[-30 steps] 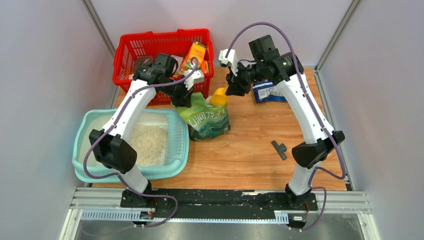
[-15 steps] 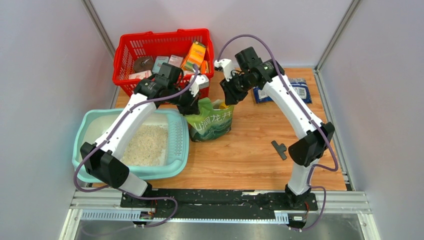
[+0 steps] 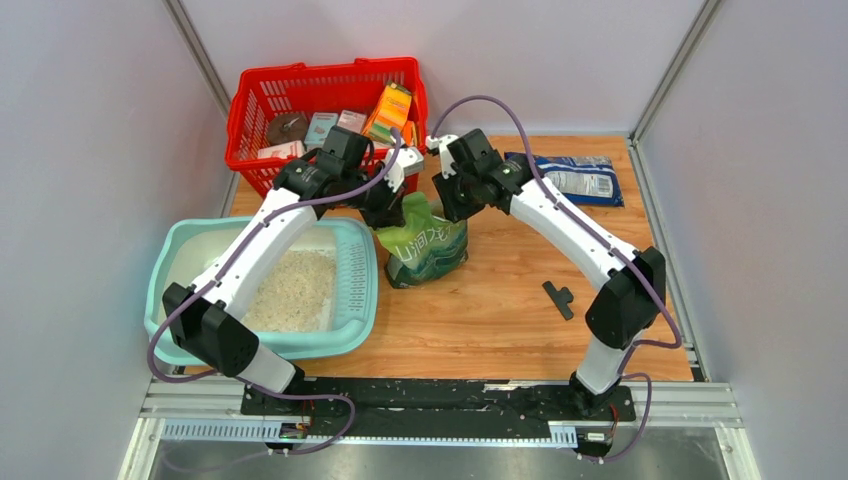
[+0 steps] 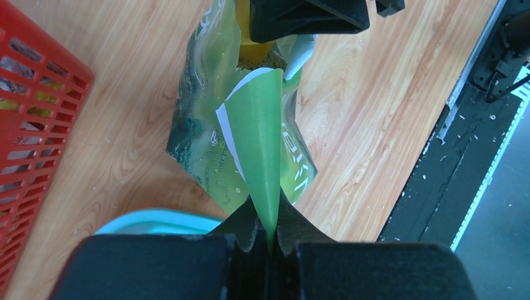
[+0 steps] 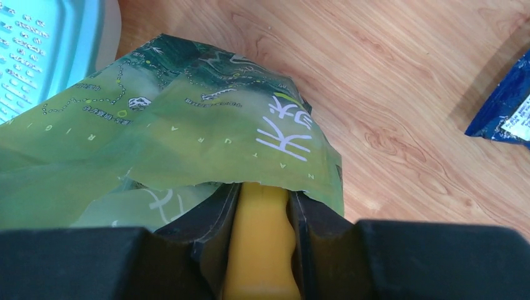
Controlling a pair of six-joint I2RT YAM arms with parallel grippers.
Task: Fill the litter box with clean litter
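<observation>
The pale teal litter box [image 3: 168, 290] sits at the left, with a heap of beige clean litter [image 3: 290, 290] inside it. Just to its right a green printed bag [image 3: 425, 248] stands on the wood. My left gripper [image 3: 385, 208] is shut on the bag's upper edge [image 4: 265, 156], and the thin green film is pinched between its jaws [image 4: 269, 209]. From the other side my right gripper [image 3: 450, 195] is shut on a yellow scoop handle [image 5: 262, 244], which reaches into the bag's mouth [image 5: 187, 125]. The scoop's bowl is hidden inside the bag.
A red mesh basket [image 3: 325, 110] with boxes stands behind the left gripper. A blue packet [image 3: 580, 178] lies at the back right. A black T-shaped tool [image 3: 560, 297] lies on the wood at the right. Grey walls close in both sides.
My left gripper has closed on the bag's edge. My right gripper turned and moved down, carrying the yellow scoop into the bag's mouth. The bag now stands more upright.
</observation>
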